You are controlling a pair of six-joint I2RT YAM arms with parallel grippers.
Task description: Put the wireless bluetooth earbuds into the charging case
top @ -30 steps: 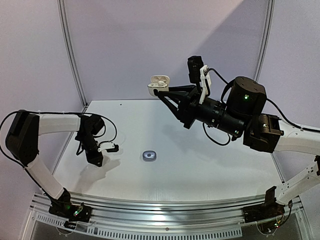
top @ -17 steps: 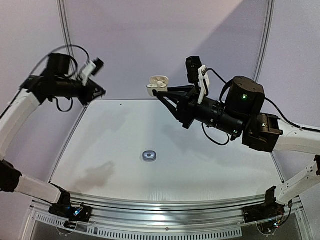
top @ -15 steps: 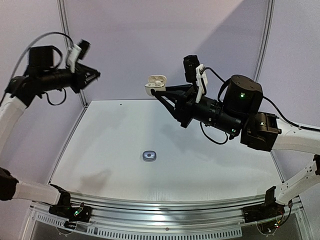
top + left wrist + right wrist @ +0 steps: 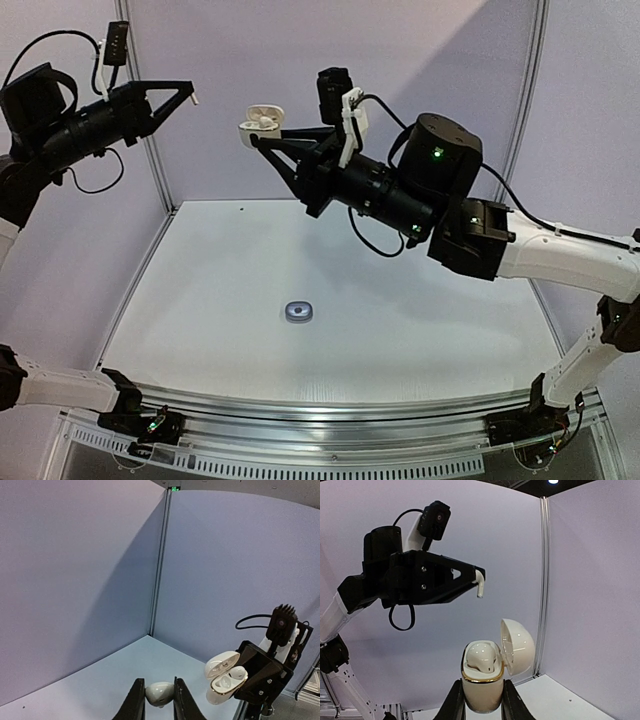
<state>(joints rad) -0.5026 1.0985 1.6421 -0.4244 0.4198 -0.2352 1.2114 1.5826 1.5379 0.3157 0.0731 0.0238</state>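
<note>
Left end effector (image 4: 190,93) raised, pinching earbud (image 4: 160,694), right end effector (image 4: 256,137) gripping case (image 4: 481,682)

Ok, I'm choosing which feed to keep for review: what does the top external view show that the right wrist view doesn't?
Only the top external view shows the small grey object lying on the table, below both raised arms. Both views look into the charging case, where a seated earbud, white, fills one slot. Both show the right gripper shut on the open-lidded case and the left gripper pinching a loose white earbud, apart from the case.
</note>
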